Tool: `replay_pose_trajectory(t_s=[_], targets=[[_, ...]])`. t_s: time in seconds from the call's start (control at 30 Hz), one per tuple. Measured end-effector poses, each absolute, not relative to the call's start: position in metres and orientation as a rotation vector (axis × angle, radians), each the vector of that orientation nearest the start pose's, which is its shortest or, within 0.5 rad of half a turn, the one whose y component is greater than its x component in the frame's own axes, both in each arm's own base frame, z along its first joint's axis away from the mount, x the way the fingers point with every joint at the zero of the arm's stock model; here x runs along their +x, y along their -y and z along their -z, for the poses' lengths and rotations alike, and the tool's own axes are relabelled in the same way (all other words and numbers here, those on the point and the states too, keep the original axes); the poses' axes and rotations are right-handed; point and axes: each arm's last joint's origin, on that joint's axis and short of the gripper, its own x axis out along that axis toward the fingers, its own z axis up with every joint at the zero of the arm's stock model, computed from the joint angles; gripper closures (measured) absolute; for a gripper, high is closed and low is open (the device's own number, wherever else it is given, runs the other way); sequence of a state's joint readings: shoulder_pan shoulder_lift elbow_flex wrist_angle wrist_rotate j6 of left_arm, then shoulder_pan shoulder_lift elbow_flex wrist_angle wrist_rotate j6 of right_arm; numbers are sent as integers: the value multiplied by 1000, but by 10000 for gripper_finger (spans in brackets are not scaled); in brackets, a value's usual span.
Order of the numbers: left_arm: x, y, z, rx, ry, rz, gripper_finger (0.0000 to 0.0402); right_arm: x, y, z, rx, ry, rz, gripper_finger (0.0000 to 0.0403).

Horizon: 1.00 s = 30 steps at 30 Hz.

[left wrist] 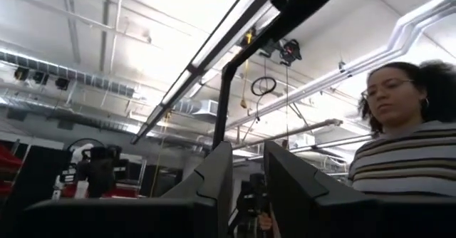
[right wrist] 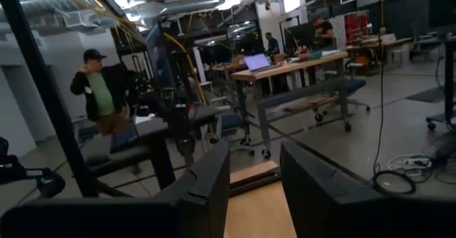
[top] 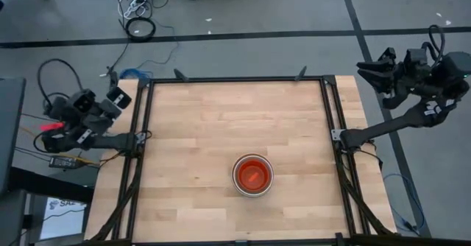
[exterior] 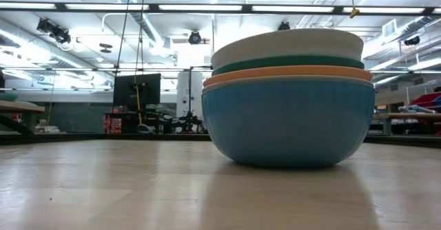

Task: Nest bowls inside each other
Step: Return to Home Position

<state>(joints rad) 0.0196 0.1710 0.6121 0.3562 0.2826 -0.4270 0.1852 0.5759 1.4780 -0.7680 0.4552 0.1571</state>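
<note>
The bowls (top: 252, 174) stand nested in one stack on the wooden table, right of its middle and toward the near edge. From above, a red-orange bowl shows innermost. In the low view the blue bowl (exterior: 288, 123) is outermost and rests on the table by its base, with orange (exterior: 286, 72), teal (exterior: 286, 62) and white (exterior: 286, 44) rims above it. My left gripper (top: 118, 99) is drawn back beyond the table's left edge, open and tilted upward. My right gripper (top: 368, 71) is off the far right corner, open, with nothing between its fingers.
Black frame rails (top: 143, 150) run along the table's left, right and far edges. Cables (top: 140, 26) lie on the floor behind the table. A person in a striped top (left wrist: 406, 159) shows in the left wrist view; another person (right wrist: 103, 95) stands far off in the right wrist view.
</note>
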Motion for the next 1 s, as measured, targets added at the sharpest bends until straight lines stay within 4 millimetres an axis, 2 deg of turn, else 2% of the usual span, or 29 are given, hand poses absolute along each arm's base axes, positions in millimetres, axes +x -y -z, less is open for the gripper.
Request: replay_pose_trajectory(t_s=[0.17,0.53,0.73,1.0], targets=[[30,7,-351,-302,725,389,312,-3,13,-475,203,142,257,289],[56,5,-300,-371,748,398,312,23,9,-438,231,208,250,289],[65,4,-268,-485,783,398,312,30,7,-414,244,284,240,289],[70,3,-243,-517,784,408,312,10,10,-389,266,384,209,289]])
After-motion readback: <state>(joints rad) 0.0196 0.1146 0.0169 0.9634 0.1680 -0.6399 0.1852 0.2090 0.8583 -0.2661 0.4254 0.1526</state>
